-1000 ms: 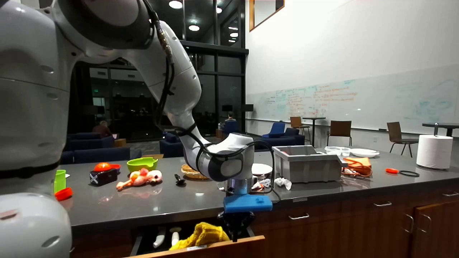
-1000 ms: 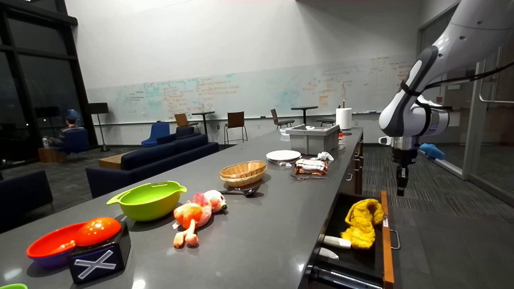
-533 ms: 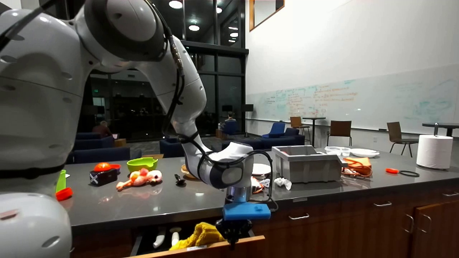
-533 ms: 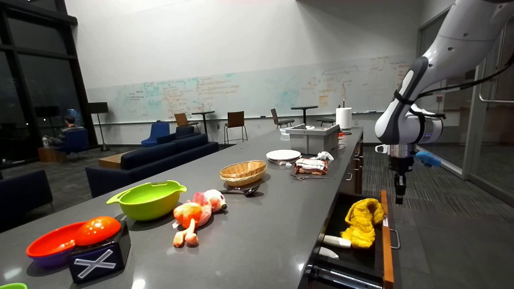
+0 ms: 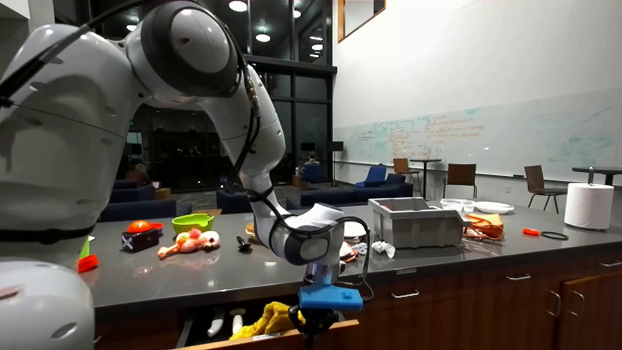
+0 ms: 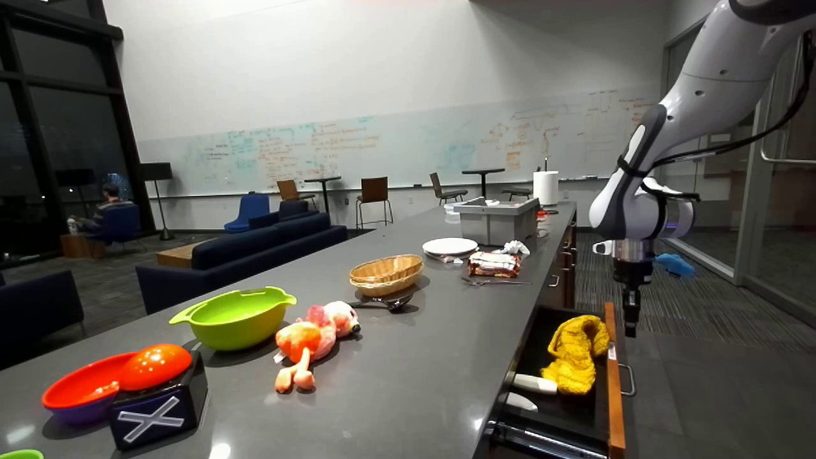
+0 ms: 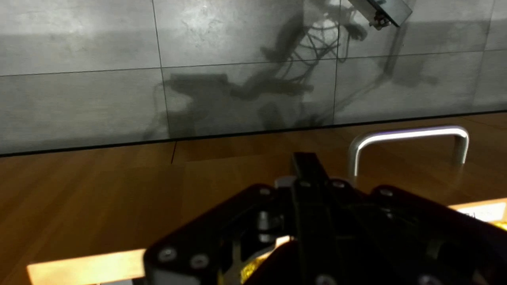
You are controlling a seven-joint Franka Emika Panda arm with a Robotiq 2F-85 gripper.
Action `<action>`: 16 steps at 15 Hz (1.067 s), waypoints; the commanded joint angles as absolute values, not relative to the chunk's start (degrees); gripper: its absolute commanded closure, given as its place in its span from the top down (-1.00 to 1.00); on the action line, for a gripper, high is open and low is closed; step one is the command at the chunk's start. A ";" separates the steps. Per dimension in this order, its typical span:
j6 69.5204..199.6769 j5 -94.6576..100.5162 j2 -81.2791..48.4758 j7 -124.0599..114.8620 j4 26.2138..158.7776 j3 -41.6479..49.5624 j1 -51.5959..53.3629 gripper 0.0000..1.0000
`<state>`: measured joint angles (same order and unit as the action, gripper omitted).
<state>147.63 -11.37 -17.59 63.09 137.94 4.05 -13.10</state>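
Observation:
My gripper (image 5: pixel 309 340) is shut and empty, its black fingers pointing down; the fingertips also show in an exterior view (image 6: pixel 630 330). It hangs just outside the front panel of an open wooden drawer (image 6: pixel 613 408), at about the height of its top edge. In the wrist view the fingers (image 7: pixel 305 158) lie together before the drawer's front face, beside the silver drawer handle (image 7: pixel 408 135). I cannot tell whether they touch the panel. A yellow knitted cloth (image 6: pixel 577 357) lies in the drawer with two white-handled things (image 6: pixel 535 384) (image 6: pixel 521 401). A blue block (image 5: pixel 330 297) sits on my wrist.
The dark grey countertop (image 6: pixel 408 395) has its edge above the drawer. On it stand a grey bin (image 5: pixel 418 228), a green bowl (image 6: pixel 239 325), a pink plush bird (image 6: pixel 319 338), a wicker basket (image 6: pixel 386 275), a snack packet (image 6: pixel 494 264) and a white plate (image 6: pixel 450 247).
My gripper has moved down and slightly left in both exterior views, coming lower outside the drawer front. The drawer, the cloth and the things on the counter have not moved.

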 commanded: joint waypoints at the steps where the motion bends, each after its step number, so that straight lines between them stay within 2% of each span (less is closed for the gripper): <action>1: 147.12 -20.55 -18.74 68.32 136.65 -0.89 -17.97 -1.00; 7: 147.10 -40.77 -19.47 82.99 135.77 -5.69 -23.35 -1.00; 16: 141.14 -64.58 -19.38 102.17 134.36 -2.95 -18.95 -1.00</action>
